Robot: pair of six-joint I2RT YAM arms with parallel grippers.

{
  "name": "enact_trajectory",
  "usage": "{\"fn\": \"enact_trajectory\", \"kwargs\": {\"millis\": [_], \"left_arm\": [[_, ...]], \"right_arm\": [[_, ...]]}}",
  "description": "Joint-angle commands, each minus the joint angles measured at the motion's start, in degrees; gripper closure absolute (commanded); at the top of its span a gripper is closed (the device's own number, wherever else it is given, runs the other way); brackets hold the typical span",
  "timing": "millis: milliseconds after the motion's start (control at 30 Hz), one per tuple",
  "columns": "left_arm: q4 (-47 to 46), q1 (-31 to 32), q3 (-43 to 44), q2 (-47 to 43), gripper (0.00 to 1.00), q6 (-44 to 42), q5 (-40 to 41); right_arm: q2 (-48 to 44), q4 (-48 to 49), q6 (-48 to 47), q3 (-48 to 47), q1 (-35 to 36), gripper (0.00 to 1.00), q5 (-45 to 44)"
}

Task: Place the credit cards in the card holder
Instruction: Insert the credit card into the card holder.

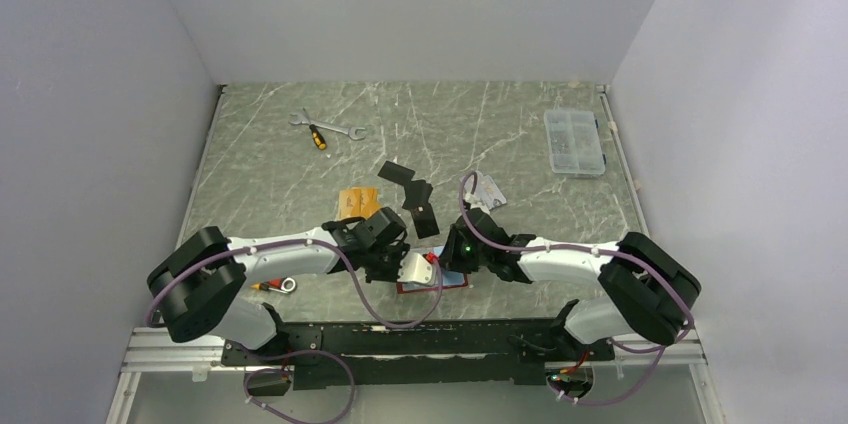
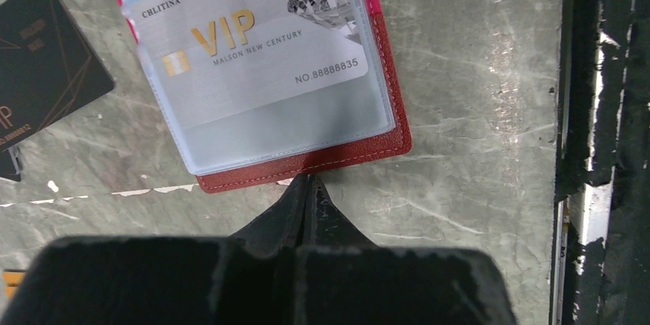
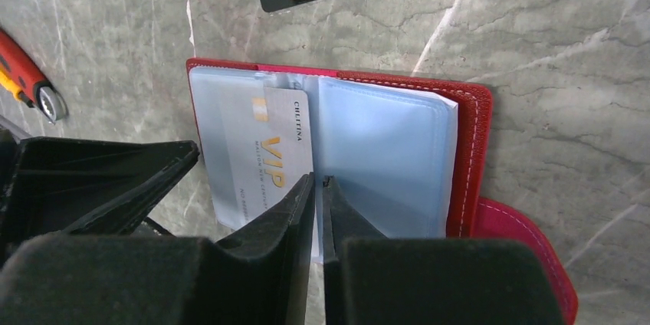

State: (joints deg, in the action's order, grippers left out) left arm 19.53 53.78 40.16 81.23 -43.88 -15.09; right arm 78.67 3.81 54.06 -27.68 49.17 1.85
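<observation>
The grey marbled worktop (image 1: 520, 134) carries everything. Both arms reach in to its near middle, where the card holder (image 2: 306, 162) lies opened flat with its clear sleeves facing up.

The left end effector (image 2: 308, 187) is fully closed and holds nothing. Its tips rest at the red border of the card holder, touching it or just beside it. The right end effector (image 3: 318, 183) has its jaws drawn almost together, with only a thin slit between them, over the middle fold of the sleeves (image 3: 383, 156). I cannot tell if a sleeve leaf is pinched there.

One silver card (image 2: 253, 49) sits inside a sleeve. The other credit cards lie further back and apart from the card holder: black cards (image 1: 412, 194), orange cards (image 1: 357, 202) and silver-grey cards (image 1: 487, 187).

The danger, I think, is in the thin plastic. If the right jaws do hold a leaf and then rise, the light card holder may lift or slide, because the left tips hold down only its edge at most. The silver card could then slip out of its sleeve.
</observation>
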Motion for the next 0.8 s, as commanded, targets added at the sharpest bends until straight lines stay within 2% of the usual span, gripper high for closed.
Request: {"fn": "enact_trajectory", "kwargs": {"millis": [0, 500, 767], "left_arm": [[-1.5, 0.8, 1.1, 1.6, 1.00, -0.5, 2.0], [-1.2, 2.1, 1.3, 2.4, 1.00, -0.3, 3.4], [-0.9, 2.1, 0.4, 0.5, 1.00, -0.7, 3.9]], "right_arm": [[0.5, 3.6, 1.5, 1.1, 0.0, 0.89, 1.8], [4.2, 9.2, 4.2, 0.1, 2.3, 0.95, 4.7], [-4.8, 2.1, 2.8, 1.7, 0.8, 0.90, 1.9]]}}
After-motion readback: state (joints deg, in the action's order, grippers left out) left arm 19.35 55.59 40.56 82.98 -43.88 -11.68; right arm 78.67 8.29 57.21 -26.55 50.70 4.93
